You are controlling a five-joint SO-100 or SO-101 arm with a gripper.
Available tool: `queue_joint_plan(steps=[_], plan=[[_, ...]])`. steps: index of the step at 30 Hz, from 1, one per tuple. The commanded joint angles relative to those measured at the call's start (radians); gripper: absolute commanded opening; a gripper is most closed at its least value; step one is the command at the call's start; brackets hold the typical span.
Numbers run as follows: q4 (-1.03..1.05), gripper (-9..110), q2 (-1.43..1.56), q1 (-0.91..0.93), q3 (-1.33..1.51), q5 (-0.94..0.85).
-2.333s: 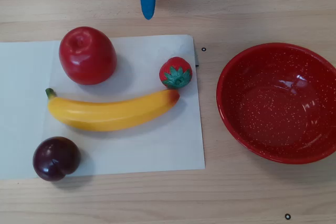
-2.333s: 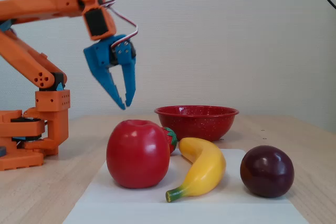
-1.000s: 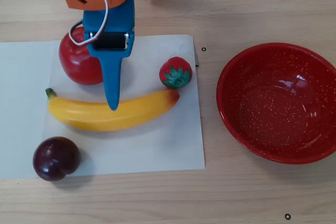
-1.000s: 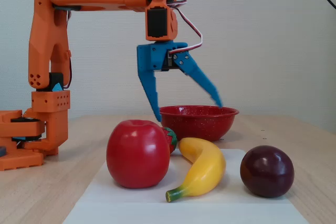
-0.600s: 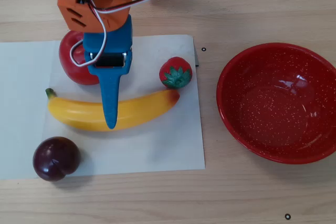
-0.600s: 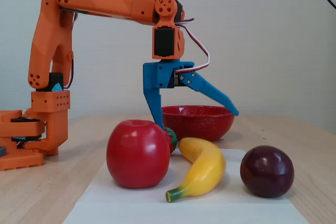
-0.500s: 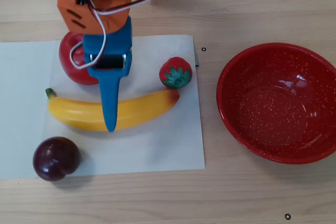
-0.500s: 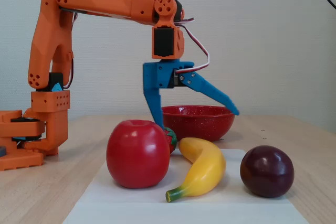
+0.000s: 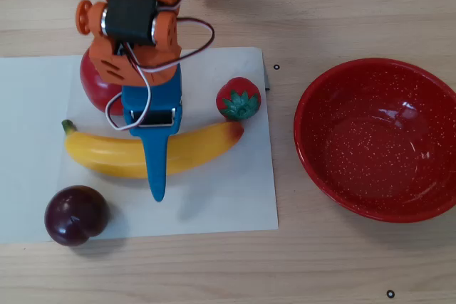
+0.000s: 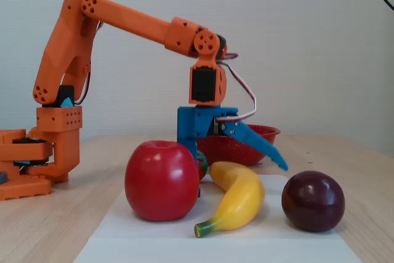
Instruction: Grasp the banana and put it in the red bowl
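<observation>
Blue gripper (image 10: 240,180) of yours spread wide, empty, straddling the banana (image 9: 146,153) left of centre on the paper (image 9: 228,197), bowl (image 9: 381,140) at right of the overhead frame.

White paper sheet (image 9: 214,197) lies flat on the light wooden worktop (image 9: 342,5), left side in the overhead view. Red apple (image 10: 161,180) sits on the sheet's back-left part, partly covered from above. Small strawberry (image 9: 239,99) with green leaves sits near the sheet's right edge, apart from the apple. Dark purple plum (image 9: 75,215) rests at the sheet's front-left corner; in the fixed view it is at the right (image 10: 313,201). Small black dots (image 9: 390,293) mark the worktop. Plain pale wall (image 10: 308,41) behind.
</observation>
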Motion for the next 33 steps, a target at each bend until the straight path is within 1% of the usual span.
queue_joint_plan(steps=[1, 6, 8, 11, 16, 21, 23, 27, 33], plan=[[-0.028, 66, 0.035, -0.023, -0.103, 0.014], [-0.057, 63, -0.002, -0.023, -0.127, 0.008], [-0.069, 60, -0.009, -0.023, -0.129, 0.006], [-0.083, 53, -0.012, -0.023, -0.130, 0.006], [-0.098, 28, -0.012, -0.025, -0.132, 0.014], [-0.110, 8, -0.005, -0.029, -0.132, 0.021], [-0.112, 1, 0.002, -0.031, -0.132, 0.021], [-0.078, 0, 0.009, -0.031, -0.163, 0.011], [0.060, 0, 0.031, -0.017, -0.296, -0.048]])
